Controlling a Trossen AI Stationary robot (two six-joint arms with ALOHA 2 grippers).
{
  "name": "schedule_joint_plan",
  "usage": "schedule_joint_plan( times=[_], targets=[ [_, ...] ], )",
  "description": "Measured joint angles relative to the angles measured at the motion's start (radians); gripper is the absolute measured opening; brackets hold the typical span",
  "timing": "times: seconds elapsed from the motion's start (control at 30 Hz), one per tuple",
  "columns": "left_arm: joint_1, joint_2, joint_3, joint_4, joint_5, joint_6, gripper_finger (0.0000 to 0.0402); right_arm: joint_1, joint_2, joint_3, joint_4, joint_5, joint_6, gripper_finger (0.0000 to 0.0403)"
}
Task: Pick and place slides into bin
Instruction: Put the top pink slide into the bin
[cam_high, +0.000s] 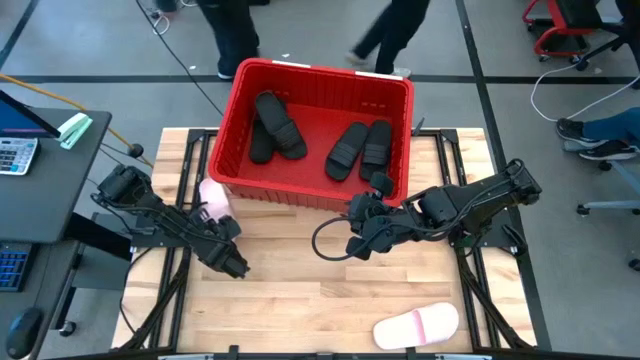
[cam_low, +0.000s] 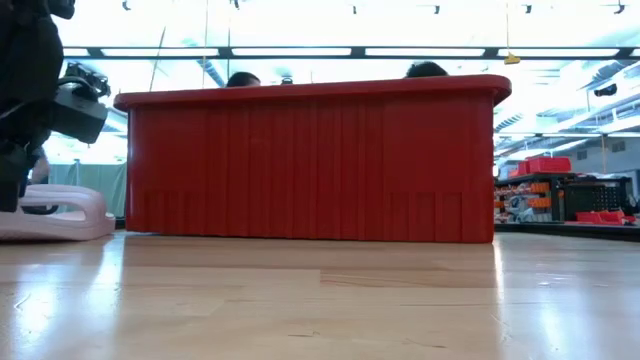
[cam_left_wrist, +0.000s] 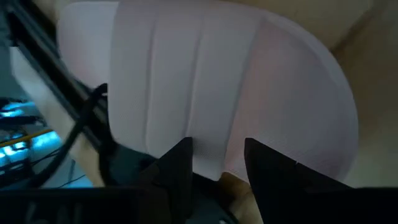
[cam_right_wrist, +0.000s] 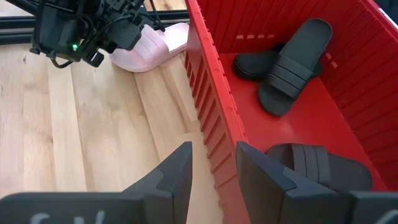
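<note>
arms (cam_high: 470, 200): dark, jointed | cable (cam_high: 325, 240): black loop | LED (cam_right_wrist: 74, 46): green

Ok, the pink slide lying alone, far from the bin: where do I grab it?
Pink slide: pinch across its narrow width at the strap, right hand coming straight down. It lies flat with open table all round, so probably nothing blocks it.

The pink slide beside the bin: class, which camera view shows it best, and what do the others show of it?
The left wrist view: the pink slide fills it, strap ridges clear. The high view shows it partly under the left arm, by the bin; the low view its side; the right wrist view its end.
</note>
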Motion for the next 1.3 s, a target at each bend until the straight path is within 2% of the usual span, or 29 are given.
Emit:
schedule_joint_plan(
  times=[0.53, 0.77, 0.93, 1.13, 1.3],
  targets=[
    [0.001, 0.000, -0.009, -0.024, -0.131, -0.026, 0.0125, 0.000, 0.000, 0.000, 0.001, -0.001, -0.001, 0.0128],
    [0.042, 0.000, -0.009, -0.080, -0.161, -0.051, 0.0107, 0.000, 0.000, 0.000, 0.002, -0.001, -0.007, 0.0128],
    [0.085, 0.000, -0.009, -0.082, -0.164, -0.051, 0.0080, 0.000, 0.000, 0.000, 0.002, -0.002, -0.008, 0.0128],
    [0.113, 0.000, -0.009, -0.082, -0.163, -0.042, 0.0010, 0.000, 0.000, 0.000, 0.002, -0.002, -0.008, 0.0128],
    [0.110, 0.000, -0.008, -0.077, -0.144, -0.042, 0.0004, 0.000, 0.000, 0.000, 0.001, -0.002, -0.008, 0.0128]
  ],
)
